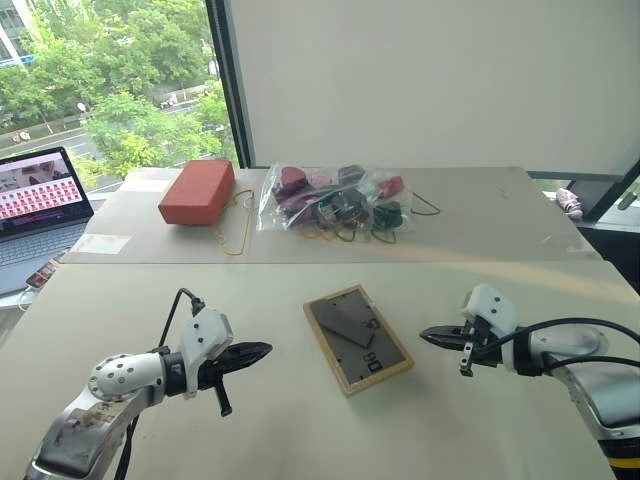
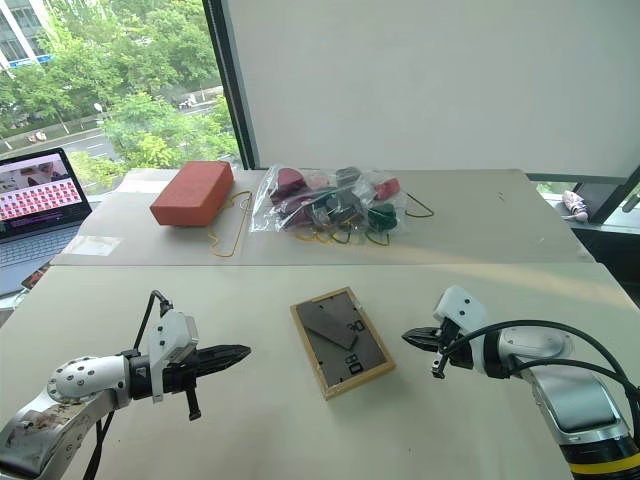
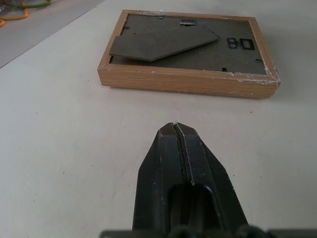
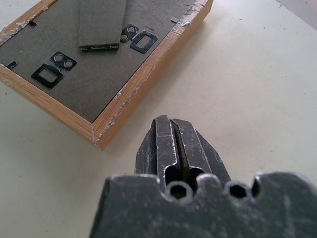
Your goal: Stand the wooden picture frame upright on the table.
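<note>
A: One wooden picture frame [image 1: 357, 339] lies flat on the counter [image 1: 300, 430], back panel up, with the black "80" showing. In the left eye view the left end effector [image 1: 262, 350] hovers to the frame's left, the right end effector [image 1: 428, 333] to its right, both apart from it.

B: Anything beyond the frame?

A: In the right eye view a clear plastic bag [image 2: 330, 205] sits well behind the frame, stuffed with small maroon, green and dark items I can't identify. A red block [image 2: 192, 193] lies to the bag's left.

B: How would the frame handle?

A: From the left wrist view, I judge it light and stiff, with a chipped wood rim and a fold-out stand [image 3: 163, 43] lying against the back. That end effector's fingers are pressed together, empty.

B: Where to grip?

A: The right wrist view shows the long wooden edge [image 4: 148, 69] near the closed, empty right fingers. Pinching opposite rims seems safest, since the front may be fragile.
</note>
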Controlling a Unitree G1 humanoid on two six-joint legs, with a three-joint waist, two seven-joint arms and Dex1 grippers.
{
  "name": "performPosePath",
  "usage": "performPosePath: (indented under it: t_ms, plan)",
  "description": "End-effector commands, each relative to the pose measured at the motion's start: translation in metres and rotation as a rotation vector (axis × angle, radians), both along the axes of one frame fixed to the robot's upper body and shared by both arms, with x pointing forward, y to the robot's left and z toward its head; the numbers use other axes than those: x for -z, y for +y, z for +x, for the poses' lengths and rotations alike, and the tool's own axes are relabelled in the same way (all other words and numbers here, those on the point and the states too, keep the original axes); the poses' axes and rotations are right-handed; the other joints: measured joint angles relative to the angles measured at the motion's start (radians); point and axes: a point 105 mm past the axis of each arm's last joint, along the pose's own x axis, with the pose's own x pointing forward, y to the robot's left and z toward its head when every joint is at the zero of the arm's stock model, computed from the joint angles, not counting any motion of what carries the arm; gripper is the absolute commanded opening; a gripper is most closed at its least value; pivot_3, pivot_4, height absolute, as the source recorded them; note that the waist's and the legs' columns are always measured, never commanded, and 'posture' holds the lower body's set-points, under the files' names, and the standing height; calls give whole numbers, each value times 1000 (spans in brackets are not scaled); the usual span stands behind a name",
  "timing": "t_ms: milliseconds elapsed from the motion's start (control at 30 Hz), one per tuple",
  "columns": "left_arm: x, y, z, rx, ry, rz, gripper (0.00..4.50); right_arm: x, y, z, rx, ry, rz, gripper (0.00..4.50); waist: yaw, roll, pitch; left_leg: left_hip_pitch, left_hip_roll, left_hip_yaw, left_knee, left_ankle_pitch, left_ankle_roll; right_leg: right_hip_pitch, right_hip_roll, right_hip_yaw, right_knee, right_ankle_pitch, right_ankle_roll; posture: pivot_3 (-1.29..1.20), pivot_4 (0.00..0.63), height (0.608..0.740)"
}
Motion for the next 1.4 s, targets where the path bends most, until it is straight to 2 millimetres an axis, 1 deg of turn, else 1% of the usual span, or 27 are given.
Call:
performPosePath:
  t_ms: [33,133,233,300,367,433,500,567,667,767,867,1000,1133,1200,1300,1400]
  plan:
    - [-2,-9,0,19,-9,-8,0,-3,-4,13,18,-73,-57,55,0,0,0,0,0,0,0,0,0,0,0,0,0,0,0,0,150,740]
    - [15,-17,11,3,5,41,0,17,-9,37,78,-100,-165,55,-3,0,0,2,0,1,1,0,0,2,0,0,0,0,0,0,150,740]
    - [33,-19,21,6,26,113,0,28,-4,46,82,-117,-217,55,-4,0,0,2,0,1,0,1,-1,2,0,0,0,1,1,0,150,740]
    - [41,-22,24,21,55,121,0,32,1,48,80,-132,-251,55,-8,-1,0,2,0,1,0,1,-1,1,0,1,1,1,1,0,150,740]
    - [53,-29,32,49,55,174,0,39,15,38,38,-123,-253,55,-7,-1,0,2,0,1,0,1,-1,1,0,1,0,1,0,0,150,740]
    - [59,-37,40,80,31,220,0,41,26,28,9,-114,-244,55,-1,-1,0,3,0,0,1,1,-1,3,0,1,0,1,1,0,150,740]
    - [56,-52,54,92,12,203,0,38,43,12,-30,-96,-216,55,7,0,-1,6,-1,0,1,1,-1,6,0,1,0,1,1,0,150,740]
    - [53,-62,62,113,-8,202,0,35,52,2,-40,-82,-199,55,15,0,-1,6,-1,0,1,1,-1,7,0,1,0,1,1,0,150,740]
    - [48,-72,77,120,-34,197,0,32,70,-9,-35,-51,-161,55,19,0,-1,6,-1,0,1,1,-1,7,0,1,0,1,1,0,150,740]
    - [47,-75,84,138,-45,211,0,29,80,-14,-18,-42,-137,55,20,-1,-1,6,-1,0,1,1,-1,6,0,1,0,1,1,0,150,740]
    - [49,-71,87,142,-48,219,0,27,84,-12,7,-42,-130,55,18,-1,-1,6,-1,0,1,1,-1,6,0,1,0,1,1,0,150,740]
    - [53,-60,90,132,-43,245,0,28,79,-6,45,-45,-160,55,18,-1,-1,6,-1,0,1,1,-1,6,0,1,0,1,1,0,150,740]
    - [59,-37,83,98,-10,275,0,25,62,-2,93,-53,-185,55,9,-1,-1,6,-1,0,1,1,-1,5,0,1,1,1,1,0,150,740]
    - [64,-15,75,69,16,309,0,26,45,0,129,-58,-224,55,-1,0,-1,6,-1,0,1,1,-1,5,0,1,1,1,1,0,150,740]
    - [69,11,62,40,28,366,0,25,29,4,169,-68,-239,55,-13,0,-1,7,0,0,0,0,-1,5,1,1,1,1,1,0,150,740]
    - [67,20,53,39,15,374,0,25,25,5,174,-76,-248,55,-19,0,-1,10,1,0,-1,0,0,6,1,1,2,1,0,0,150,740]
